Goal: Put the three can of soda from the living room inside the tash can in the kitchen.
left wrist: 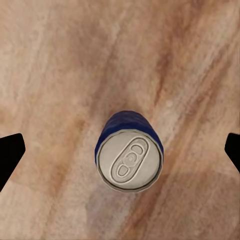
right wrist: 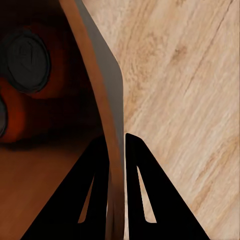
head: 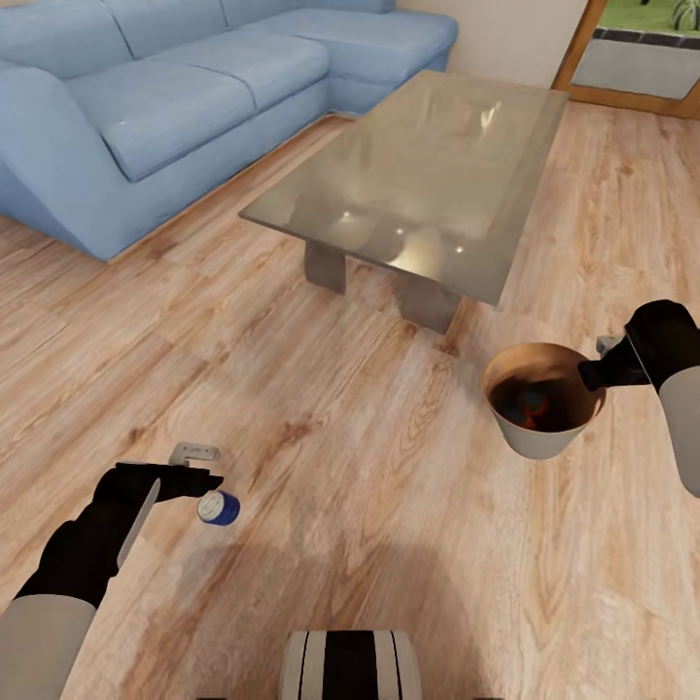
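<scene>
Light wood planks cover pretty much everything here, that's the floor of the living room, with the light-blue sofa across the upper left of the head view and the glass-topped coffee table up in the middle. The dark blue can of soda is standing upright on the floor at the lower left, silver top facing up. The left gripper hangs right over it; in the left wrist view the blue can sits dead centre with the two black fingers spread wide at either edge of the frame, not touching it. Over on the right of the head view, the trash can is being held by the right gripper at its rim on the right side. The right wrist view shows it best: the fingers are pinching the bucket wall, one inside and one outside. Down in the glossy orange-brown inside you can see two orange cans lying at the bottom, silver ends showing. The striped bit at the bottom centre of the head view is the robot's own trunk.
</scene>
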Robot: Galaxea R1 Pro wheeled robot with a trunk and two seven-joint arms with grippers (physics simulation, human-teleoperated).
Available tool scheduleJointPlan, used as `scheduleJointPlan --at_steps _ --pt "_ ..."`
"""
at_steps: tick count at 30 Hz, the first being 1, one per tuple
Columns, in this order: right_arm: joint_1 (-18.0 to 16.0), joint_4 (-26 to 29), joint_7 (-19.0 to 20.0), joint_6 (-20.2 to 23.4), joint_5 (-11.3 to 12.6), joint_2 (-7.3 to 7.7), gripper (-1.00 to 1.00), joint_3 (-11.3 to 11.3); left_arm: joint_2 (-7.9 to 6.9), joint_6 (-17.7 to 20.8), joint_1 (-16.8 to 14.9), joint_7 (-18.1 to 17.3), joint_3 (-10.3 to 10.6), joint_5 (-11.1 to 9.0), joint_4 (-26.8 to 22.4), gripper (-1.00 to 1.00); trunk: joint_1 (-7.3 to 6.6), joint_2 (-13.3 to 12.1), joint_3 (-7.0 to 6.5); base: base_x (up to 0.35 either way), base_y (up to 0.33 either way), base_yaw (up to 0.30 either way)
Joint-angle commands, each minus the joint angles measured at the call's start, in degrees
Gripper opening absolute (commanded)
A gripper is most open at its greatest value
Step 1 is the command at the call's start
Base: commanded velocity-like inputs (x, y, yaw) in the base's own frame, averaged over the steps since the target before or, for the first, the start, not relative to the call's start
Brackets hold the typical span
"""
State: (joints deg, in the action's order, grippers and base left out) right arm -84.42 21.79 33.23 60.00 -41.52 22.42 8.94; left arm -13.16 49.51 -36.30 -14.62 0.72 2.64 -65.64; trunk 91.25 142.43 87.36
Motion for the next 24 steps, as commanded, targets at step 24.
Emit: scheduleJointPlan --at_steps 24 --pt "-17.4 -14.1 0.2 0.0 -0.3 0.52 -1.0 -4.2 0.06 -0.1 0.0 0.0 0.0 0.1 0.3 1.0 0.71 1.0 4.09 0.0 0.0 0.0"
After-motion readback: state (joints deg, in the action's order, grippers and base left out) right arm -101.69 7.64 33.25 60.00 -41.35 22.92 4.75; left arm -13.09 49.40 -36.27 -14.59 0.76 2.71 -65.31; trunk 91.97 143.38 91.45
